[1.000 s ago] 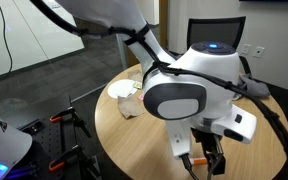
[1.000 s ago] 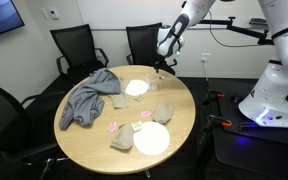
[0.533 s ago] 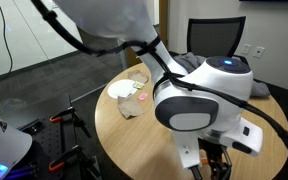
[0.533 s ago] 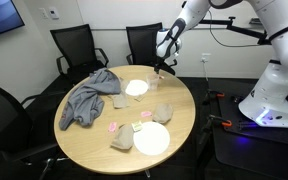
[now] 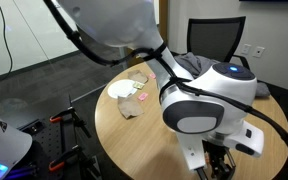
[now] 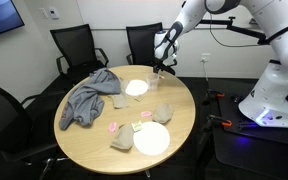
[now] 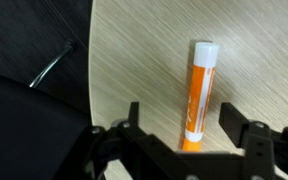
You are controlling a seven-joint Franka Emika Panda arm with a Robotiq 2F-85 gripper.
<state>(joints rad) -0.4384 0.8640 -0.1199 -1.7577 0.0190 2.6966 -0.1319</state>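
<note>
Tube (image 7: 201, 90): orange body, white cap. It lies flat on the wood-grain surface (image 7: 134, 50), close to the rim, with dark floor showing just past the edge in the wrist view. The cap end points away from the camera and the long axis runs roughly in line with the view. Lying flat like this, it offers its narrow width across the pincer's gap, which looks like the reason the wrist is squared up to it.

Pincer (image 7: 181, 120): released, nothing in its grip. The two fingers (image 7: 134, 118) stand either side of the tube's near end. One is just beside the orange body and the other is further off, so the tube sits off-centre in the gap. I can see no contact on either side. How far the tips are above the surface I cannot tell.

Arm pose: in an exterior view the pincer (image 6: 160, 68) hangs at the rim of the round surface (image 6: 184, 112) nearest the chairs (image 6: 142, 42). The wrist points straight down and the forearm climbs steeply away toward the base beside the surface.

Rest of the surface: a grey cloth (image 6: 89, 95) is heaped on the opposite side. There are two white plates (image 6: 136, 88), one near the pincer and one (image 6: 151, 138) well apart from it. None of these touch the tube.
</note>
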